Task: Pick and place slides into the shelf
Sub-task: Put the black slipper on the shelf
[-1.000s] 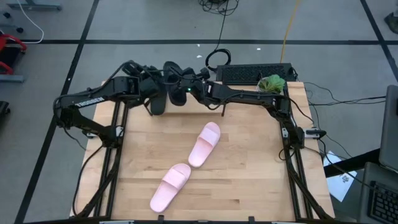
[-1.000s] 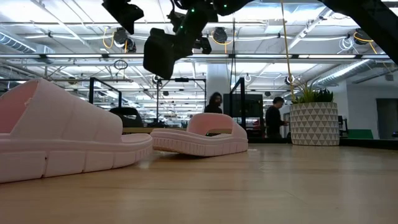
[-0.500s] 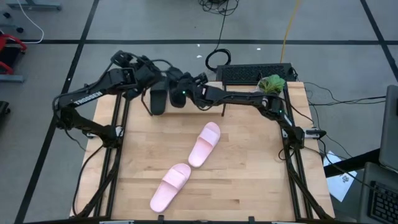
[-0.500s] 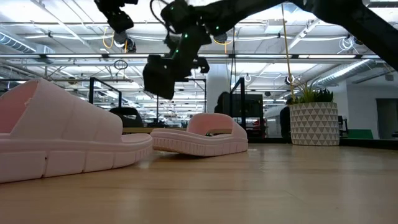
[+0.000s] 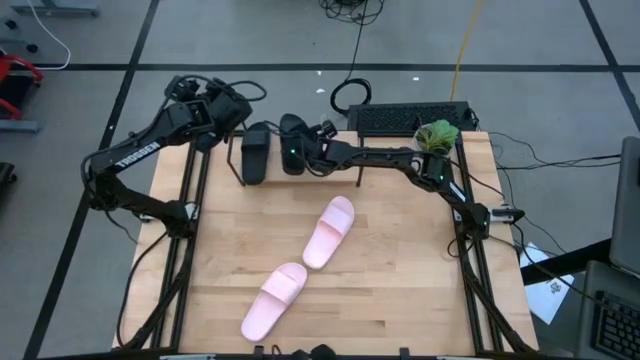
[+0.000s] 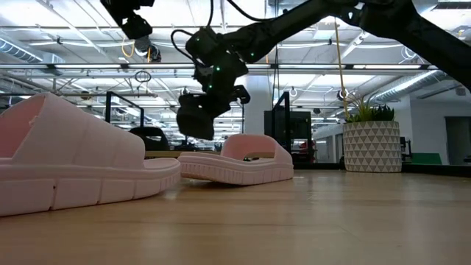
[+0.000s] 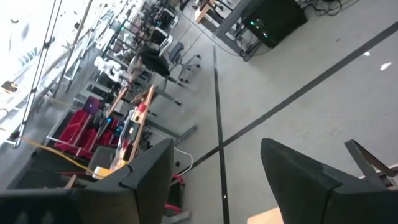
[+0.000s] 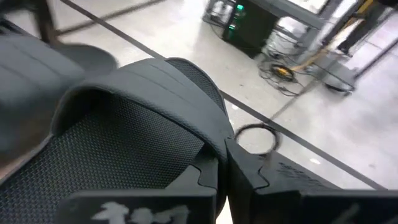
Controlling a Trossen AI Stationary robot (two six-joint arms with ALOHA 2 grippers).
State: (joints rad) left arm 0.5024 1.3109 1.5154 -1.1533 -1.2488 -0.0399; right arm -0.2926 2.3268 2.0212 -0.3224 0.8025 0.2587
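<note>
From above, my right gripper (image 5: 293, 152) is clamped on the strap of a black slide (image 5: 291, 144) at the far edge of the table, just beside the other black slide (image 5: 255, 152), which sits on the shelf (image 5: 240, 162) at its left end. My left gripper (image 5: 218, 103) is pulled clear past the table's far-left corner, fingers spread and empty. The 2 pink slides (image 5: 329, 231) lie untouched on the bare table (image 5: 400, 270), one mid-table, the other (image 5: 274, 299) near the front edge. From table height, the held slide (image 6: 197, 118) hangs heel-down under my right gripper (image 6: 213, 81), above and behind the nearer pink slides (image 6: 235, 158), so I judge it not yet set down. Through my left wrist camera I see my 2 parted fingers (image 7: 146, 180) and the floor beyond. Through my right wrist camera my shut fingers (image 8: 211, 180) pinch the strap of the slide (image 8: 143, 124). The risk: I grip only the strap, so the slide can swing or tilt; if I let go while it hangs crooked, it may tip off the board or knock its neighbour.
</note>
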